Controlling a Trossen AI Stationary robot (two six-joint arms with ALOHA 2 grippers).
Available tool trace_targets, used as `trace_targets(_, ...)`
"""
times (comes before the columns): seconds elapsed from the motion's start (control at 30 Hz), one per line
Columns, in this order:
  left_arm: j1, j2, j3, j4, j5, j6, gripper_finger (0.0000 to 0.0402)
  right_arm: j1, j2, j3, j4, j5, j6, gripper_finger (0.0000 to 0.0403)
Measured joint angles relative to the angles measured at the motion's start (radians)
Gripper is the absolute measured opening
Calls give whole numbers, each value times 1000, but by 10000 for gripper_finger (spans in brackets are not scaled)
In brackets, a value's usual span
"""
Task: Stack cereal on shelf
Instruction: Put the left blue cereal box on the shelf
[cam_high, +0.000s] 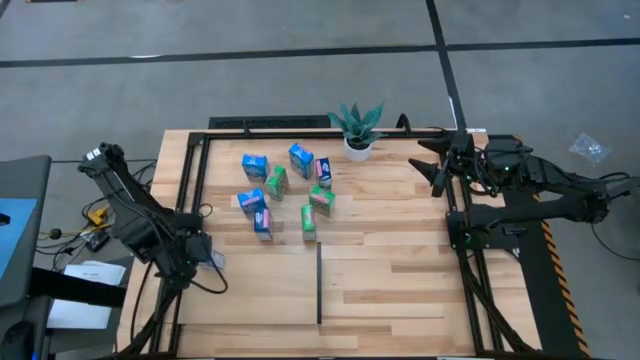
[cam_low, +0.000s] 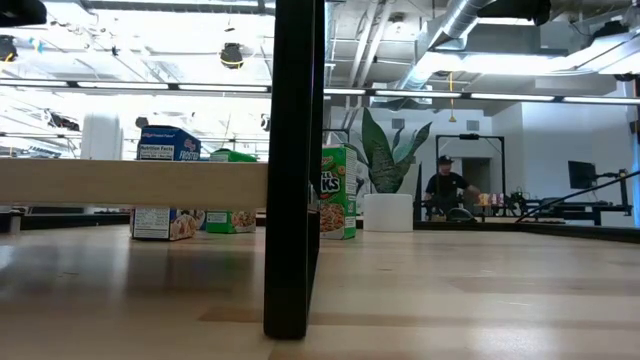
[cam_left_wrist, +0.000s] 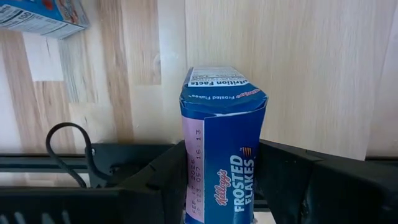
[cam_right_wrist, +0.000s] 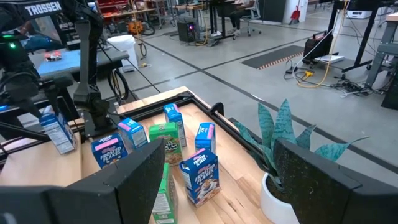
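My left gripper (cam_high: 205, 252) hangs over the table's left rail, shut on a blue Frosted Flakes cereal box (cam_left_wrist: 224, 143); the right wrist view shows that box (cam_right_wrist: 59, 130) too. Several blue and green cereal boxes (cam_high: 285, 190) stand or lie in a loose cluster on the light-wood table top (cam_high: 400, 270), left of the middle toward the far side. In the low view some of them (cam_low: 165, 185) stand on their bases. My right gripper (cam_high: 437, 168) waits open, in the air at the far right beside the plant. My left gripper pinches the blue box by two opposite side faces (cam_left_wrist: 194, 174), one finger (cam_left_wrist: 155, 186) on each. The fingers come from above, pointing steeply down. The box stands below them, on the raised shelf board, its end flap (cam_left_wrist: 217, 84) toward the table. Its walls look slightly drawn in between the fingers.
A potted green plant (cam_high: 357, 128) stands at the far edge. A black rail frame (cam_high: 270, 123) borders the wood. A thin black divider strip (cam_high: 320, 285) runs from the middle to the near edge, with bare wood on either side. A person (cam_low: 445, 185) is far off in the room.
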Motion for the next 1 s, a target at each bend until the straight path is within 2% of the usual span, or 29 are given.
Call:
trace_targets(0.37, 38, 0, 0, 15, 43, 67, 161, 0, 0, 0, 0, 0, 0, 322)
trace_targets(0.73, 59, 0, 0, 18, 63, 89, 233, 0, 0, 0, 0, 0, 1, 322)
trace_targets(1.0, 59, 0, 0, 18, 77, 51, 248, 0, 0, 0, 0, 0, -5, 322)
